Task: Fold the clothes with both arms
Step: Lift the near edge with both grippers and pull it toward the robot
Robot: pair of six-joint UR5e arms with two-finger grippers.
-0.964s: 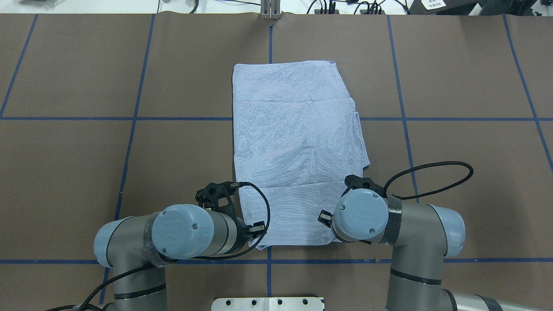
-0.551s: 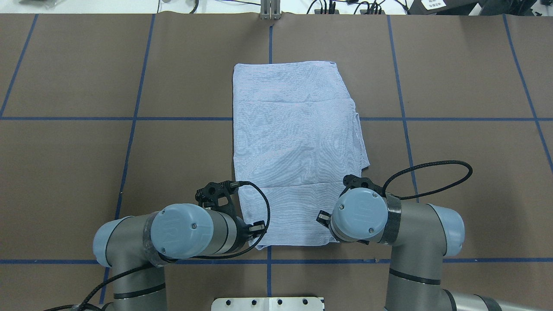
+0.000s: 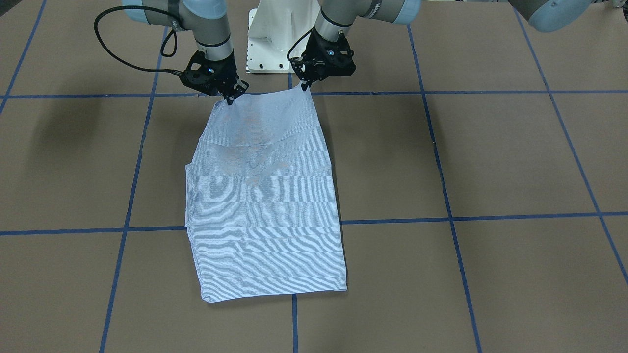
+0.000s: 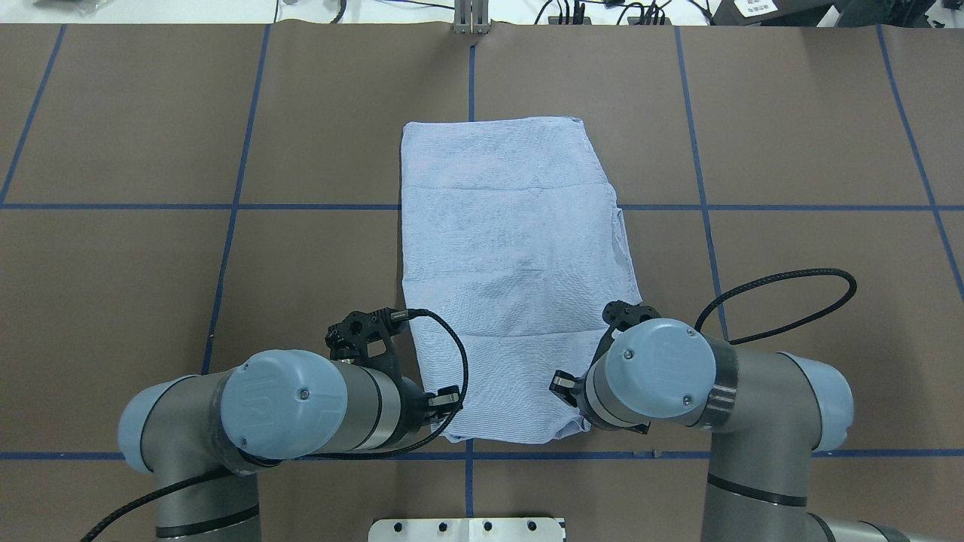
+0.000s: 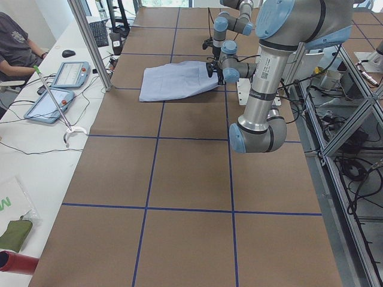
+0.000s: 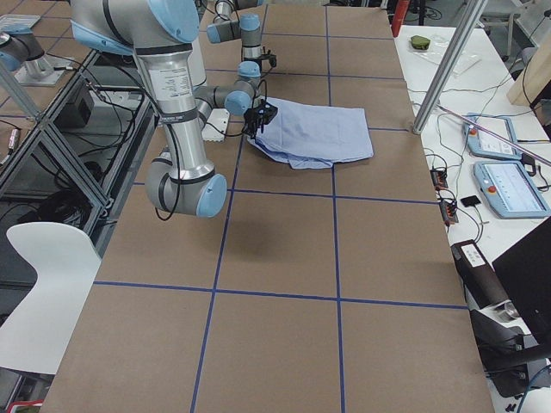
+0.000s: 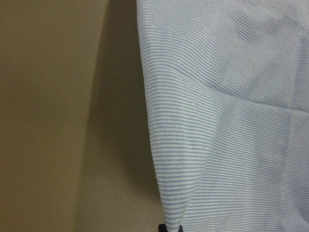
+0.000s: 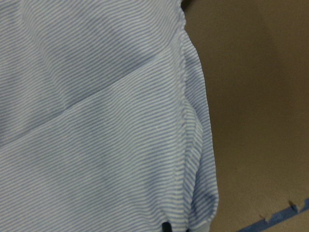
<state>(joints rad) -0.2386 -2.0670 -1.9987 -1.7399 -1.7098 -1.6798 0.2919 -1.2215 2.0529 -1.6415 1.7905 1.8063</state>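
shirt (image 3: 265, 206) already narrowed to long panel on worktop (image 3: 490, 162). left end effector (image 3: 304, 87) and right end effector (image 3: 229, 99) each pinched shut on shirt's robot-side corners, corners lifted. lengthwise fold not yet done.

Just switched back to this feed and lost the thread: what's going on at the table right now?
The striped shirt lies folded into a long rectangle on the brown table. The left gripper and the right gripper each pinch one corner of the edge closest to the white base. Those two corners stand peaked up while the rest of the cloth lies flat. This is probably the set-up for dragging the cloth toward the white base.
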